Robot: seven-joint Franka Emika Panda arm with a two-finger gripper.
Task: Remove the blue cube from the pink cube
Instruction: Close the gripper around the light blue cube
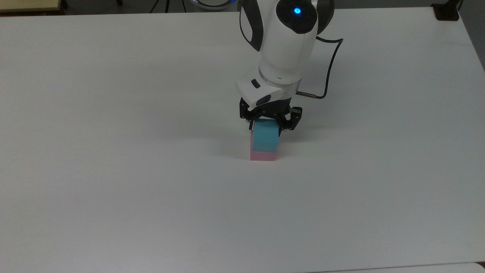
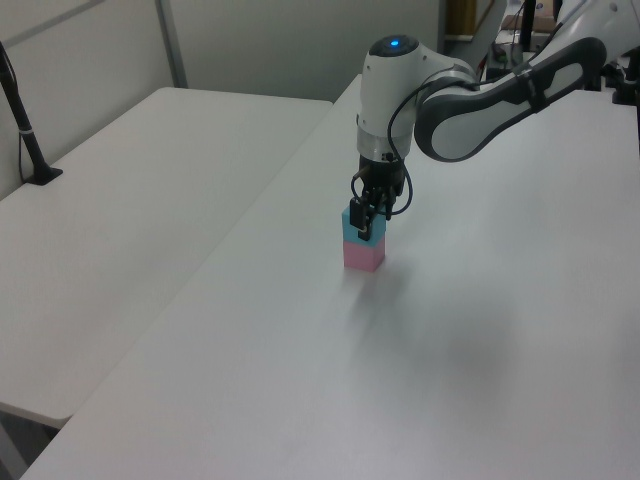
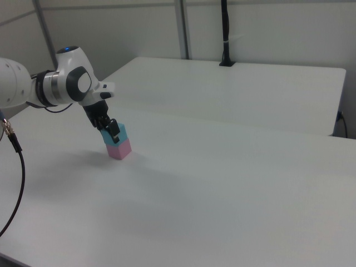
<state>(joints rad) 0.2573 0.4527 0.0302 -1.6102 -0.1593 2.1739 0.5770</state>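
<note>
Top view: the blue cube (image 1: pixel 265 138) sits on the pink cube (image 1: pixel 262 156), mid-table (image 1: pixel 113 170), the gripper (image 1: pixel 266 129) straddling it, fingers apart. Closing off-centre could, I think, drag the pink cube or topple the stack.

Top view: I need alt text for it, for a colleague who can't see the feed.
A white robot arm reaches down over a white table, its black claw straddling the top of a blue cube stacked on a pink cube. A fingertip sits close against each side of the blue cube, which rests on the pink one.
</note>
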